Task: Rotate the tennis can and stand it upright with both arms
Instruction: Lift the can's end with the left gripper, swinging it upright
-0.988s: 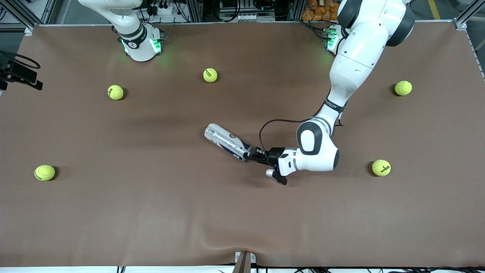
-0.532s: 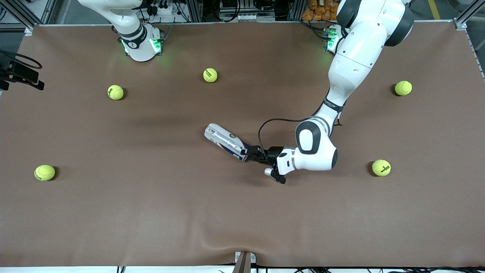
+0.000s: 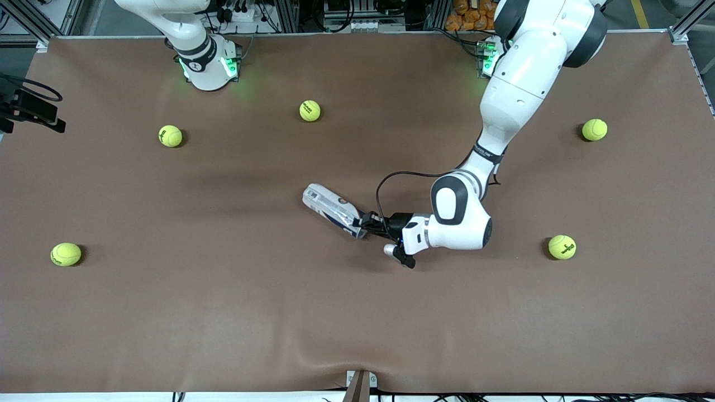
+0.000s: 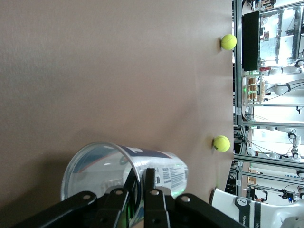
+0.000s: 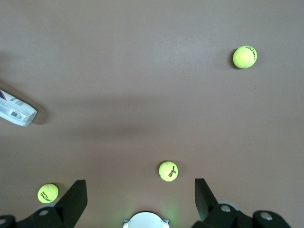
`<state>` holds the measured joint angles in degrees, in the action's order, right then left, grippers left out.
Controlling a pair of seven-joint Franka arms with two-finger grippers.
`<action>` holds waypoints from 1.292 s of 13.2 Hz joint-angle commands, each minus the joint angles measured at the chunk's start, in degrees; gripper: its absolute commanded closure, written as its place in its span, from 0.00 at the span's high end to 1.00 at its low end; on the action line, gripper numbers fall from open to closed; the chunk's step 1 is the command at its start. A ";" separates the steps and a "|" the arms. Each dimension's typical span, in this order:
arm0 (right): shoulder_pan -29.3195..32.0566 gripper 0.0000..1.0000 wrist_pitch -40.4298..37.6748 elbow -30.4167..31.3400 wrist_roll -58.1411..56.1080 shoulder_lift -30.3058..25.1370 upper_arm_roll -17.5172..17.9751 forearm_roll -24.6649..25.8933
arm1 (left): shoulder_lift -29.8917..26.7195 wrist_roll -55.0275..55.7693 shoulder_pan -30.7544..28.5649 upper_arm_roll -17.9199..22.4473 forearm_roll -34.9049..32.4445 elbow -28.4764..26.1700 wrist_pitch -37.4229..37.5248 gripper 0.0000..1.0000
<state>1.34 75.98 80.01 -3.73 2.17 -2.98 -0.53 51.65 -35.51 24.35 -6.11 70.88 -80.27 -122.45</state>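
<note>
The tennis can (image 3: pixel 333 210) is a clear tube with a white and dark-blue label. It lies on its side at the middle of the brown table. My left gripper (image 3: pixel 366 223) is shut on the rim of the can's open end, toward the left arm's end of the table. In the left wrist view one finger (image 4: pixel 130 183) sits inside the can (image 4: pixel 118 161) and the other outside its wall, with my left gripper (image 4: pixel 141 183) pinching the wall. My right gripper (image 5: pixel 138 186) is open and empty, high over the table near its own base. The can (image 5: pixel 16 113) shows small in the right wrist view.
Several yellow-green tennis balls lie scattered around: one (image 3: pixel 310 110) and another (image 3: pixel 170 135) near the right arm's base (image 3: pixel 209 64), one (image 3: pixel 66 254) at that end, two (image 3: pixel 594 129) (image 3: pixel 562 247) toward the left arm's end.
My left arm's wrist has crept a little toward the right arm's end, holding the can's rim. The can looks slightly shorter. The right arm has not moved.
</note>
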 commanded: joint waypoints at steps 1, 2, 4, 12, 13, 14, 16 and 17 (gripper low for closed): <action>-0.11 1.00 0.22 0.23 -0.22 -0.24 -0.09 -0.78 | -5.57 8.23 -0.44 0.93 -5.56 -0.94 0.72 0.00; -0.19 1.00 0.22 0.23 -0.22 -0.24 -0.09 -0.78 | -7.94 13.58 -0.35 0.84 -9.67 -0.76 0.72 0.00; -0.20 1.00 0.22 0.23 -0.31 -0.24 -0.09 -0.78 | -12.25 22.55 -0.18 0.41 -18.46 -0.68 0.72 0.00; -0.55 1.00 0.31 0.15 -0.22 0.02 -0.09 -0.70 | -21.06 64.47 9.73 0.40 -56.71 5.73 7.22 0.00; -0.55 1.00 0.31 0.15 -0.31 0.02 -0.09 -0.70 | -20.98 68.78 13.15 0.92 -60.56 5.91 7.31 0.00; -0.55 1.00 0.31 0.15 -0.22 0.02 -0.09 -0.70 | -20.98 72.13 16.40 1.36 -67.65 5.92 7.40 0.00; -0.63 1.00 0.31 0.15 -0.31 0.02 -0.09 -0.70 | -20.36 77.68 19.85 1.81 -76.83 5.92 8.71 0.00; -0.55 1.00 0.31 0.15 -0.31 0.02 -0.09 -0.70 | -20.27 78.40 20.04 2.07 -77.38 5.92 8.72 0.00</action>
<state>0.93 76.03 80.15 -3.75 2.22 -2.93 -0.55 30.64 41.04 43.51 -5.50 -3.35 -75.45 -114.93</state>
